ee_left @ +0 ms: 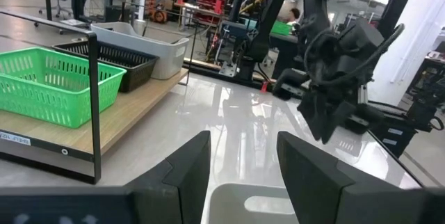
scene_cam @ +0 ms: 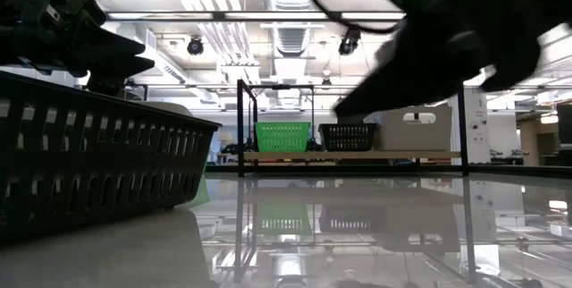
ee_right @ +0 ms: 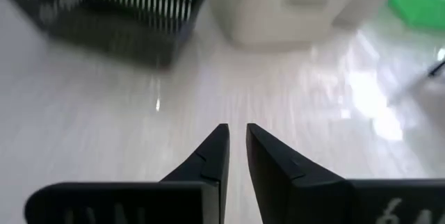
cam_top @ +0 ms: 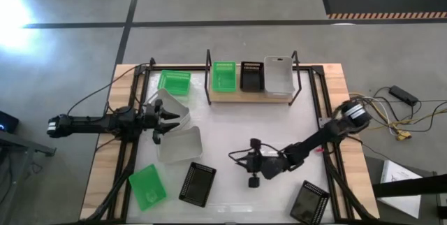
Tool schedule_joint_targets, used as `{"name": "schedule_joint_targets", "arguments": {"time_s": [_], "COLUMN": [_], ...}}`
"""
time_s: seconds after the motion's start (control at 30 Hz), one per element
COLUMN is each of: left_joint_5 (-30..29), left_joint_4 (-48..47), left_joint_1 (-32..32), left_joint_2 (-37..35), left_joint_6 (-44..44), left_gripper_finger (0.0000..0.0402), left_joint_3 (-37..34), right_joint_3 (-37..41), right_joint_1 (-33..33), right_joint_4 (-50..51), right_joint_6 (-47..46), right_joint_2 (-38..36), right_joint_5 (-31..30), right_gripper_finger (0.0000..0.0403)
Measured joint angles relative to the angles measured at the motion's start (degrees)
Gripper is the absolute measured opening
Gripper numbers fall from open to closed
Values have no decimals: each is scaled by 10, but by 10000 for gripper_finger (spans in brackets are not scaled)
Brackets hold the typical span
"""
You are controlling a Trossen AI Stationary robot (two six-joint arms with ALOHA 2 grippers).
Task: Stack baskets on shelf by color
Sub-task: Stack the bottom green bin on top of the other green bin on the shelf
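Note:
The wooden shelf carries a green basket, a black basket and a white basket side by side. On the table lie two white baskets, two green ones and two black ones. My left gripper is open; its fingers point level in the air above the white baskets. My right gripper hovers low over bare table mid-right, shut to a thin slit, holding nothing.
The shelf's black posts and frame rods stand around the plank. Bare white tabletop lies between the shelf and the right gripper. A black basket sits close in the low view. Cables lie off the table's right edge.

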State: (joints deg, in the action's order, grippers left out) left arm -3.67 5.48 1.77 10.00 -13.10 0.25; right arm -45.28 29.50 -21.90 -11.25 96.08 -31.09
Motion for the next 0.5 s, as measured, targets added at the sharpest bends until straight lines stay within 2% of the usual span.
{"name": "schedule_joint_targets", "arguments": {"time_s": [0.1,0.17,0.3,0.5], "left_joint_5": [0,0,-1,-3], "left_joint_4": [0,0,9,119], "left_joint_1": [0,0,0,0], "left_joint_2": [0,0,0,0], "left_joint_6": [0,0,0,0], "left_gripper_finger": [152,152,152,152], "left_joint_3": [0,0,0,0], "right_joint_3": [4,10,25,33], "right_joint_1": [19,31,57,83], "right_joint_4": [99,125,117,104], "right_joint_6": [-51,-85,-133,-178], "right_joint_2": [-40,-57,-59,-19], "right_joint_5": [0,-9,-70,-167], "right_gripper_finger": [44,44,43,43]}}
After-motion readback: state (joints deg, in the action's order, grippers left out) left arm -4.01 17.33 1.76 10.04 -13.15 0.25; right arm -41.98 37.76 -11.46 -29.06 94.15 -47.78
